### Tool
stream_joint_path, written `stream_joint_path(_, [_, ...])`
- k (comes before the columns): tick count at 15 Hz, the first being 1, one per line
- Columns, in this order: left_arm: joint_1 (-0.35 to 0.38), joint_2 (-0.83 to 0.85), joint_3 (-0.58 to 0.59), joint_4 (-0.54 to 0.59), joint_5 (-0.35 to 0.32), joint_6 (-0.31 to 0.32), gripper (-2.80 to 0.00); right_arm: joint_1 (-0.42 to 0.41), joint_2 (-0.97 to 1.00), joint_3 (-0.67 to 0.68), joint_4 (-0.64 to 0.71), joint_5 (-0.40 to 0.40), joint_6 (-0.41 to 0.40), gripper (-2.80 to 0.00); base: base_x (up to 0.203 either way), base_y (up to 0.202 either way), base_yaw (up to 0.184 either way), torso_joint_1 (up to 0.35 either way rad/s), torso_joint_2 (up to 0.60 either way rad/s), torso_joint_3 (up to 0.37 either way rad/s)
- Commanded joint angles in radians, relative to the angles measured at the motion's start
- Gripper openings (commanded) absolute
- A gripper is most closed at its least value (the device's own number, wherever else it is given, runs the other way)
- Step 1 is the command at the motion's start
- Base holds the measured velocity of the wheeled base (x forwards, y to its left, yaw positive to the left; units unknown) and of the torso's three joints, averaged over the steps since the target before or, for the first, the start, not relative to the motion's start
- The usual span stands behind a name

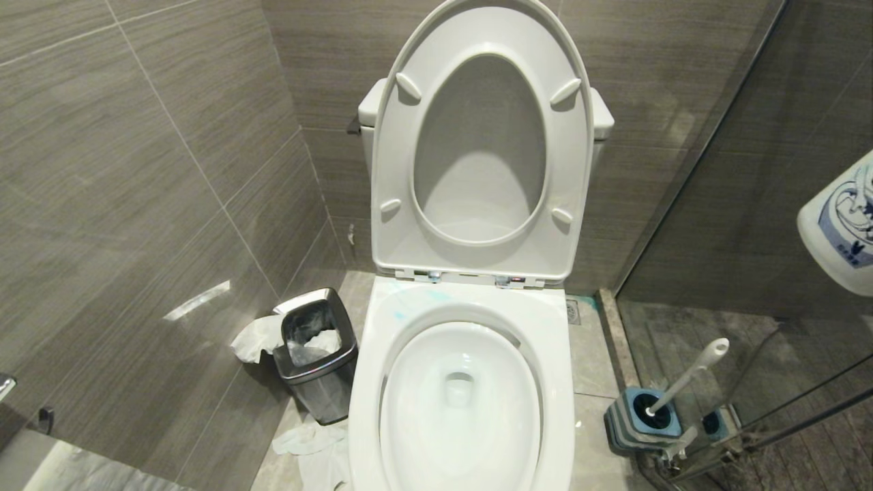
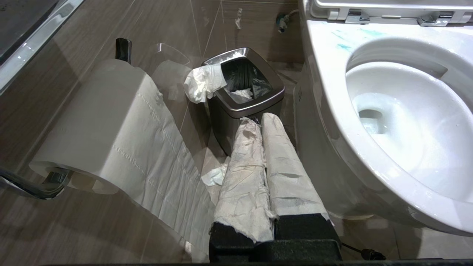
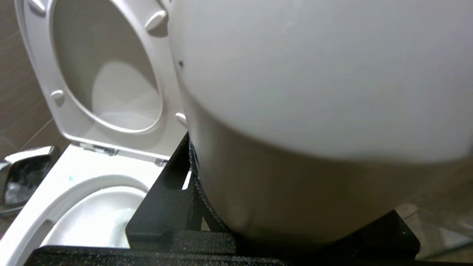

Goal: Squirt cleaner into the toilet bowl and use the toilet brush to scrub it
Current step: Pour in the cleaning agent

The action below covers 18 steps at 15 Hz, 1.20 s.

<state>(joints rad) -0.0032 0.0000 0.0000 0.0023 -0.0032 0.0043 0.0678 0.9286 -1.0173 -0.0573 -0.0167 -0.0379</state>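
The white toilet bowl [image 1: 552, 327] stands in the middle with its seat and lid [image 1: 395, 170] raised. Pale turquoise streaks of cleaner [image 1: 417, 300] mark the rim's back left corner. My right gripper [image 3: 292, 177] is shut on a white cleaner bottle [image 3: 314, 74], whose blue-labelled body [image 1: 842, 225] shows at the right edge, up in the air to the right of the bowl. The toilet brush [image 1: 689, 374] leans in its grey-and-blue base [image 1: 638, 417] on the floor to the bowl's right. My left gripper [image 2: 260, 120], paper-wrapped and shut on nothing, points toward the waste bin left of the bowl.
A small steel waste bin [image 1: 317, 354] with crumpled tissue stands left of the bowl, and more tissue [image 1: 314, 443] lies on the floor. A toilet paper roll [image 2: 111, 122] hangs on the left wall. A glass partition [image 1: 750, 286] closes off the right side behind the brush.
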Motion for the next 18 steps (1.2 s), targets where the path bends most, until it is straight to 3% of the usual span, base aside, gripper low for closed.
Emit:
stream_joint_path(1, [0.000,0.000,0.000,0.001,0.000,0.000,-2.80,0.069,0.084,-0.014,-0.001,-0.015,-0.002,-2.80,0.000,0.000,0.000,0.000,0.00,0.000])
stream_joint_path(3, [0.000,0.000,0.000,0.001,0.000,0.001,-2.80,0.177,0.125,-0.025,-0.002,-0.083,-0.002,-2.80,0.000,0.000,0.000,0.000,0.00,0.000])
stream_joint_path(8, [0.000,0.001,0.000,0.001,0.000,0.003,-2.80,0.479,0.278,-0.057,-0.005,-0.395,-0.005,-2.80,0.000,0.000,0.000,0.000,0.00,0.000])
stream_joint_path(14, [0.000,0.001,0.000,0.001,-0.001,0.003,-2.80,0.539,0.495,-0.161,-0.006,-0.490,-0.007,-2.80,0.000,0.000,0.000,0.000,0.00,0.000])
stream_joint_path(18, [0.000,0.001,0.000,-0.001,-0.001,0.002,-2.80,0.629,0.577,-0.185,-0.001,-0.576,-0.024,-2.80,0.000,0.000,0.000,0.000,0.00,0.000])
